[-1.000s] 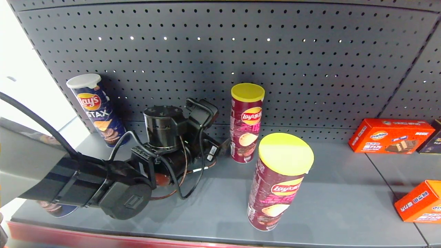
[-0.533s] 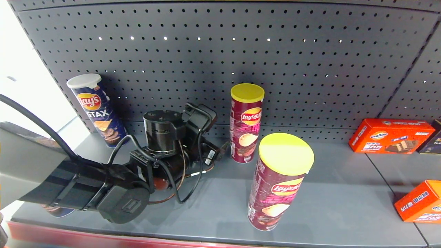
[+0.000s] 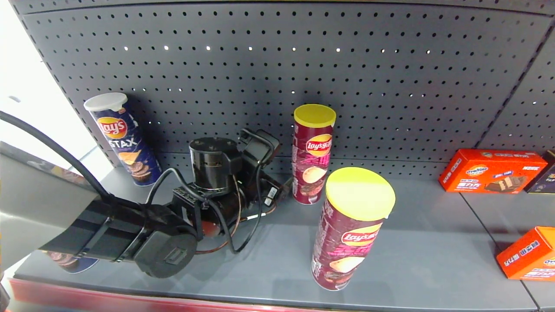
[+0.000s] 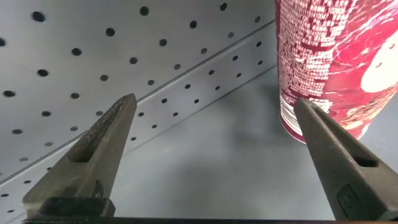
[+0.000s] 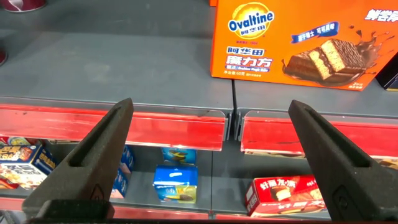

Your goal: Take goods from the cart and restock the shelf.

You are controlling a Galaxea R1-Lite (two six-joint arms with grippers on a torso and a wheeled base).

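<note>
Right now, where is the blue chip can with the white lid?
In the head view, the blue can stands at the far left rear of the shelf, against the pegboard wall; the left arm sits between it and the rear red can.

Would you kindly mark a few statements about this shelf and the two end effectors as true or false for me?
1. The left end effector is open and holds nothing. True.
2. The rear maroon cylindrical chip can with the yellow lid lies on its side. False: it stands upright near the grey pegboard.
3. The blue cylindrical chip can with the white lid stands to the right of the front maroon can. False: it stands to its left.
4. The right end effector is open, with an orange cardboard box on the shelf beyond it. True.
</note>
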